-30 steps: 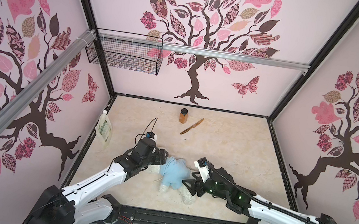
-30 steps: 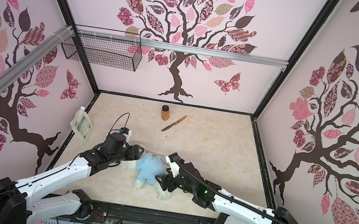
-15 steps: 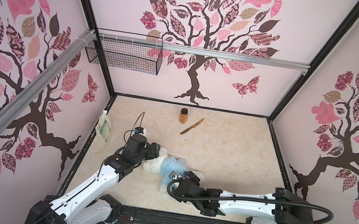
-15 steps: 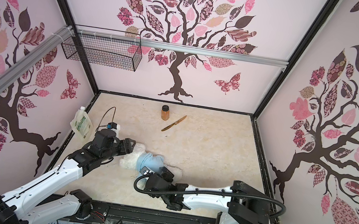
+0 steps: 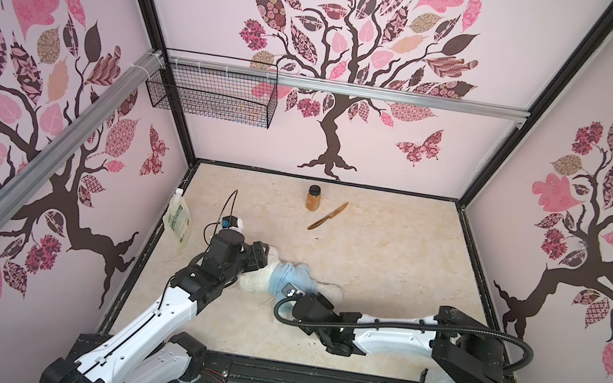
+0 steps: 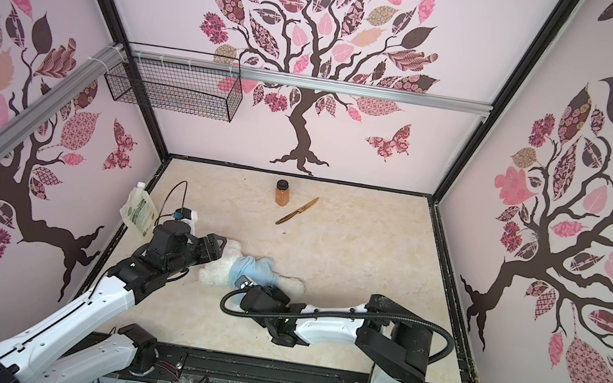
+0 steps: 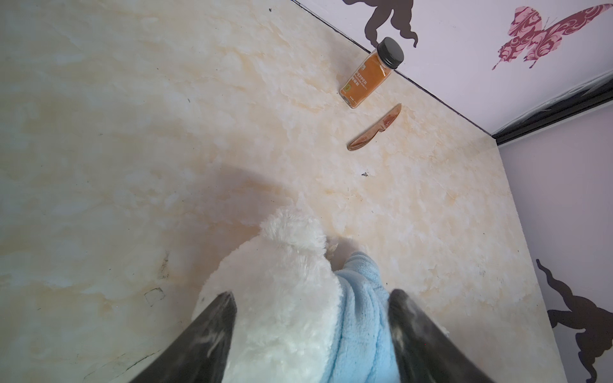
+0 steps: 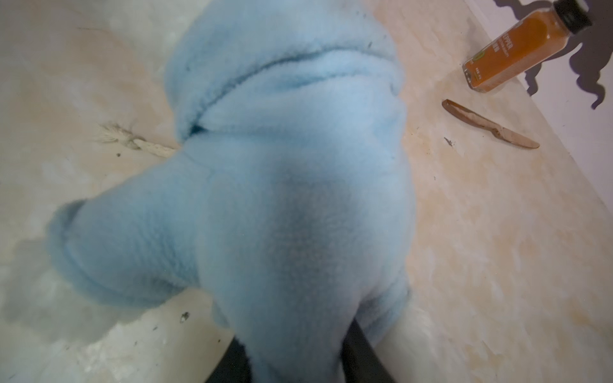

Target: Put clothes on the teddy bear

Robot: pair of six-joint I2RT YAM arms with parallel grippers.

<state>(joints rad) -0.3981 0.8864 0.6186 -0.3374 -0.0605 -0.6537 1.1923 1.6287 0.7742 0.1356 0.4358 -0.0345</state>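
Both top views: teddy bear lies on the table, front-left part, between my two arms. Light blue shirt is bunched round its middle. Long axis runs roughly left to right across the table. The head end points left, at my left gripper. A white limb sticks out to the right past the shirt. Face up or down: cannot tell.

Left wrist view adds the finger spread, which the top views hide. Fingers stand wide, over the head end, with a round ear beyond the tips. They are open above the bear, not clamped on it.

Right wrist view: right gripper is pinched together on a fold of the shirt. Blue cloth fills most of the picture, with one sleeve jutting out sideways. In the top views its tips are hidden under the wrist, which also blocks the near edge of the shirt.

Around: pepper bottle is upright near the back wall, with the wooden knife just beside it. Both are well apart from the bear. Pouch leans at the left wall, near the left arm. Wire basket hangs on the rail above.
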